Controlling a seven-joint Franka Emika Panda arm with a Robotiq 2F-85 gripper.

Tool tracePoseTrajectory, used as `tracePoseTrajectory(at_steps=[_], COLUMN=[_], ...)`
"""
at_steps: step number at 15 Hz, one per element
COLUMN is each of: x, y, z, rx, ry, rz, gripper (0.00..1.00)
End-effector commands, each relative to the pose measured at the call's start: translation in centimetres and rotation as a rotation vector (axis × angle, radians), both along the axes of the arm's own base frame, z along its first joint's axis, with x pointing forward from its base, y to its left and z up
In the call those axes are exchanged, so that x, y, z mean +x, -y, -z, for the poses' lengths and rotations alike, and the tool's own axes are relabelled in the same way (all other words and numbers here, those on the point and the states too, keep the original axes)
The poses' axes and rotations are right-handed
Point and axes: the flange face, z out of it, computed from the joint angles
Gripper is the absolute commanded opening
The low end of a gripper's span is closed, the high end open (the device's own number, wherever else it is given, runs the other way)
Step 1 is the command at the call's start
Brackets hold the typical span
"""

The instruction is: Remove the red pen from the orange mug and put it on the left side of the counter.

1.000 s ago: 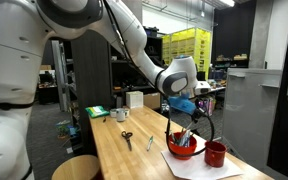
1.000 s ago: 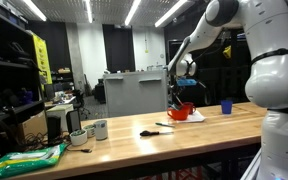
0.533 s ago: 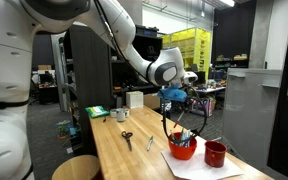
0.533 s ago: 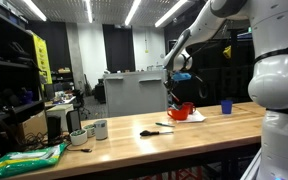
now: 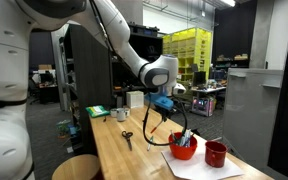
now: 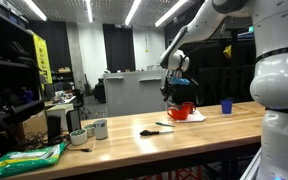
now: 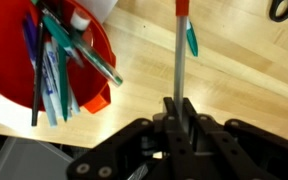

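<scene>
red pen was clear of the orange mug, its shaft clamped in the closed claw, held above the bench beside the mug. more pens stood in the mug. scissors lay on the bench farther from the mug, past the pen.

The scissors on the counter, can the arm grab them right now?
Probably not yet: the tool is shut on a pen. The way across the counter to the scissors looks open, though.
</scene>
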Motion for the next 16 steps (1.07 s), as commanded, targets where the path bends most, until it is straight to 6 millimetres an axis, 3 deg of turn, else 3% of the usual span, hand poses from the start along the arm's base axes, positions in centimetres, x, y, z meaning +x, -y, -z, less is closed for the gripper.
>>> tracePoseTrajectory(at_steps=[1, 7, 16], x=[-1.9, -2.8, -1.0], y=[1.9, 3.3, 0.3], z=[0.9, 1.3, 1.7], rx=[0.073, 0.074, -0.106], ry=[-0.033, -0.054, 0.097], rz=[0.016, 0.038, 0.018], gripper=[0.02, 0.02, 0.02])
